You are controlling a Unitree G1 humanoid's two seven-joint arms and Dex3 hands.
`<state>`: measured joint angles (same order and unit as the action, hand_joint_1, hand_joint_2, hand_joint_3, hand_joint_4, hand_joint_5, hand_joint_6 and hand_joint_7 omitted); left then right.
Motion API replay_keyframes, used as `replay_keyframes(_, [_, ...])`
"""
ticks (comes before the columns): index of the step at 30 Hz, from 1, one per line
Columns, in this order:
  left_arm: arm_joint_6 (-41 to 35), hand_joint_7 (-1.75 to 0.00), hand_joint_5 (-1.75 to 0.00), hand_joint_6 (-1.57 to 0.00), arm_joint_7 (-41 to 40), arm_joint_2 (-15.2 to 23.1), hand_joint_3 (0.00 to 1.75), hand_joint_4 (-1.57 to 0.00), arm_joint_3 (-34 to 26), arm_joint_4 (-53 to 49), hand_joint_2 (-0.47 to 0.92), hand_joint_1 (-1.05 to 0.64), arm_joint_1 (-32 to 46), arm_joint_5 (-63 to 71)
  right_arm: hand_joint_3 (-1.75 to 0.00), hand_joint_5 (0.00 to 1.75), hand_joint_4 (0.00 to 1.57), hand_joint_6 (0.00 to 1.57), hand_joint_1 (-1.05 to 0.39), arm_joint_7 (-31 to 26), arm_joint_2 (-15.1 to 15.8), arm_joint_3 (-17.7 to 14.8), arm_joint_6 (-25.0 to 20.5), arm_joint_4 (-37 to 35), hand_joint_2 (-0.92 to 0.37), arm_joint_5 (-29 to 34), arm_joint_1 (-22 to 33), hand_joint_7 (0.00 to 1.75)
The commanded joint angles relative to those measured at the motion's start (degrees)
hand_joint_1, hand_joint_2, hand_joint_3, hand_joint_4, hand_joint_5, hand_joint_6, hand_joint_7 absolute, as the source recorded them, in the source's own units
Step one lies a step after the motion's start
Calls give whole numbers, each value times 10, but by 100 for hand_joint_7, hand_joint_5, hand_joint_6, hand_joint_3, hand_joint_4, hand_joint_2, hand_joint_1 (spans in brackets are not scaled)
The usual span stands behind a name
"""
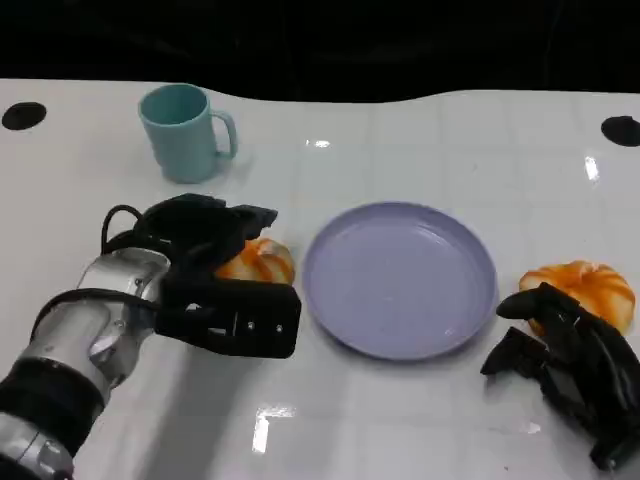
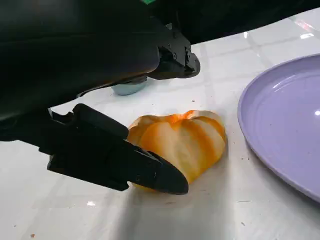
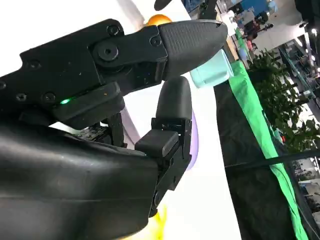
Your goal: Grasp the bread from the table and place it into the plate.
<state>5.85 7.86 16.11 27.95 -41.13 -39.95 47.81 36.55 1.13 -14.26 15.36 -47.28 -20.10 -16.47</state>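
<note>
An orange-striped bread (image 1: 262,262) (image 2: 180,142) lies on the white table just left of the lavender plate (image 1: 400,280) (image 2: 285,130). My left hand (image 1: 205,275) reaches around it. In the left wrist view one finger (image 2: 120,162) is in front of the bread's near side, while the other fingers (image 2: 172,60) hover above it with a gap. The bread still rests on the table. A second bread (image 1: 582,290) lies right of the plate. My right hand (image 1: 570,365) sits beside it with fingers apart, holding nothing; its fingers (image 3: 175,100) stretch out in the right wrist view.
A teal cup (image 1: 186,132) (image 3: 215,70) stands at the back left, beyond my left hand. Two black round marks (image 1: 24,115) (image 1: 622,130) sit near the table's far corners. The table's far edge meets a dark background.
</note>
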Motion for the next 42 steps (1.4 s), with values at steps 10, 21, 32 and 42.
replay_keyframes(10, [56, -8, -27, -65, -128, -97, 3, -65, 9, -338, 92, -25, -100, -53, -27, 157, 66, 60, -53, 7, 17, 2, 31, -30, -92, 13, 6, 123])
replay_keyframes(21, [59, -4, -29, -71, -129, -98, 0, -71, 15, -348, 90, -25, -105, -65, -27, 157, 67, 63, -54, 6, 18, 2, 31, -35, -92, 13, 4, 120])
replay_keyframes(32, [63, -138, -162, -60, -237, -98, 46, -65, 9, -346, 89, -23, -90, -77, -28, 159, 65, 61, -53, 2, 20, 2, 35, -39, -92, 15, 0, 124])
replay_keyframes(42, [62, -173, -174, -59, -288, -99, 78, -83, -47, -316, 67, -15, -117, -132, -25, 157, 66, 63, -54, 8, 16, -4, 35, -54, -92, 6, -6, 119])
